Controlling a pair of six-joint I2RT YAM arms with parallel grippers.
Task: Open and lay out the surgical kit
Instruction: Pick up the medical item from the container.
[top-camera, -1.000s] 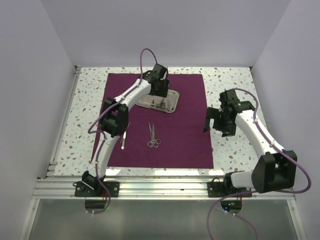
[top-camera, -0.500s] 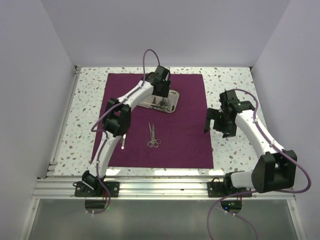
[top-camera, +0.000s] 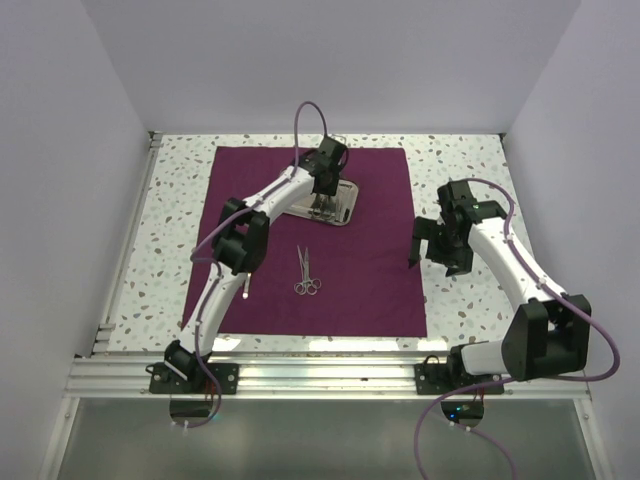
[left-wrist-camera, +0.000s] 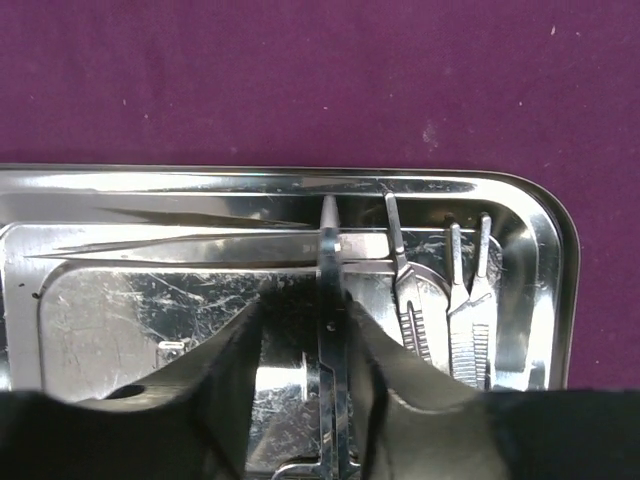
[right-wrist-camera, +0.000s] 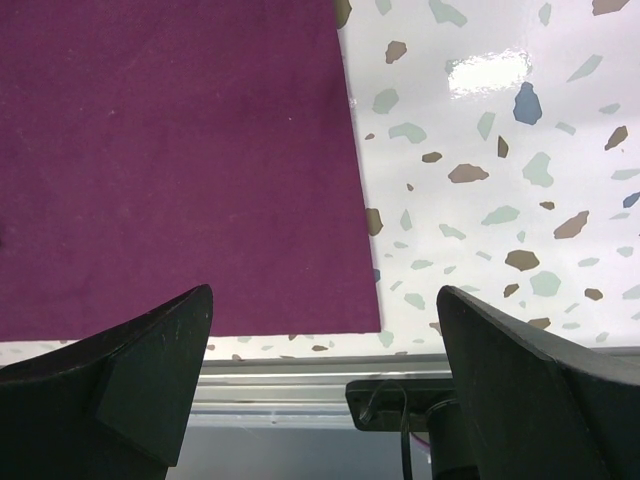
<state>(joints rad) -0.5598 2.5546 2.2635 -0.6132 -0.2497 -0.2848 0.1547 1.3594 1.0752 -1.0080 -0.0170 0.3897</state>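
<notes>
A: Left gripper (left-wrist-camera: 305, 315) state?
B: Down in the tray (left-wrist-camera: 540, 230). Fingers (left-wrist-camera: 225, 390) are narrowed around one forceps (left-wrist-camera: 335, 400) shaft. One finger sits against it and a sliver of gap shows on the other side, so it isn't clamped.
A: Rest of the tray?
B: Tweezers (left-wrist-camera: 170, 245) lie crosswise past the forceps tip, and three slim tools with ridged handles sit side by side at one end. The tray sits on the cloth (top-camera: 370, 270), in its far half.
A: Anything laid out?
B: Scissors (top-camera: 308, 272) lie flat on the cloth, nearer the bases, apart from the tray.
A: Right gripper (right-wrist-camera: 322, 300)?
B: Spread wide, holding nothing. It hovers over the cloth's right edge by the bare table (right-wrist-camera: 480, 150).
</notes>
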